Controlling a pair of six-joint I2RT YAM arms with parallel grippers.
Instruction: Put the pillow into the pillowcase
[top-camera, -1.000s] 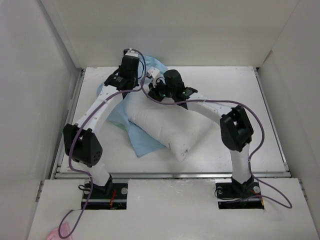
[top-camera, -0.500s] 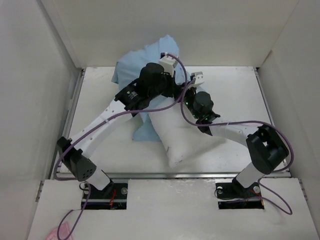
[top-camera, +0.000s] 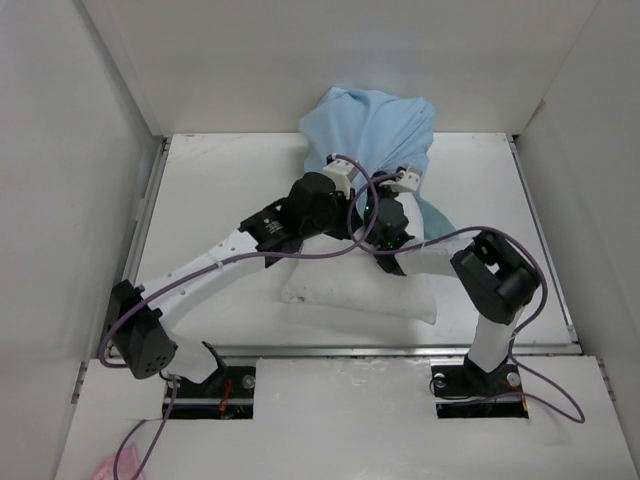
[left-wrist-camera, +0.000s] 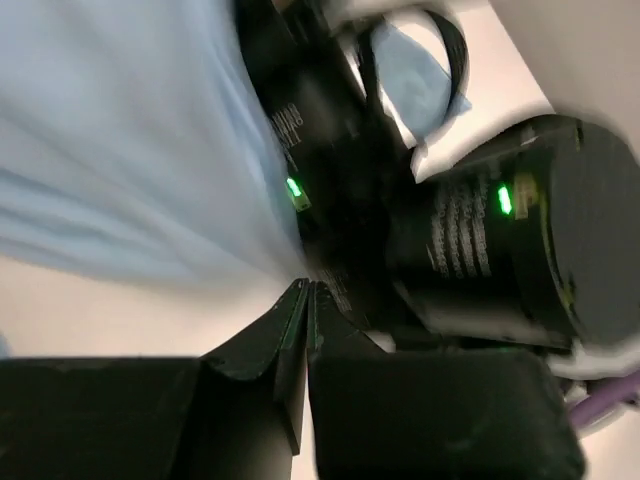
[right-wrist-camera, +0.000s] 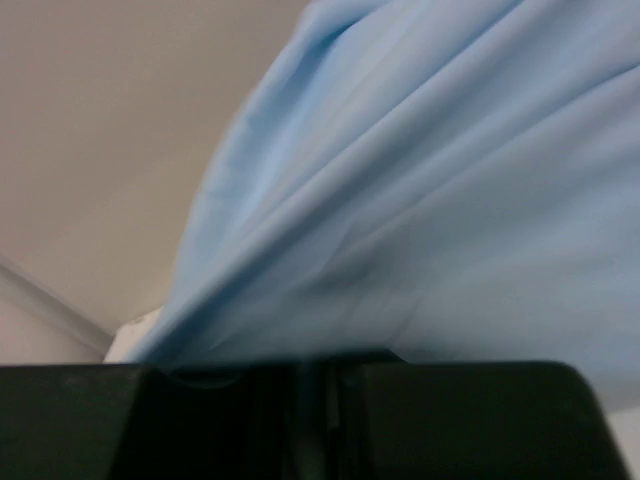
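Pillow (top-camera: 350, 290): lies flat on the white worktop (top-camera: 200, 200), close to the near edge, under both arms. Pillowcase (top-camera: 375, 125): hangs up in the air toward the far edge, in soft blue folds. Left gripper (left-wrist-camera: 307, 295): shut and empty. Right gripper (right-wrist-camera: 312, 380): pinched on the blue cloth. Walls (top-camera: 350, 60): plain, pale, on three sides.

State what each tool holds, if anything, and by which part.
The left tool holds nothing; the right tool pinches a gathered fold of the pillowcase. Which edge it grips cannot be told.
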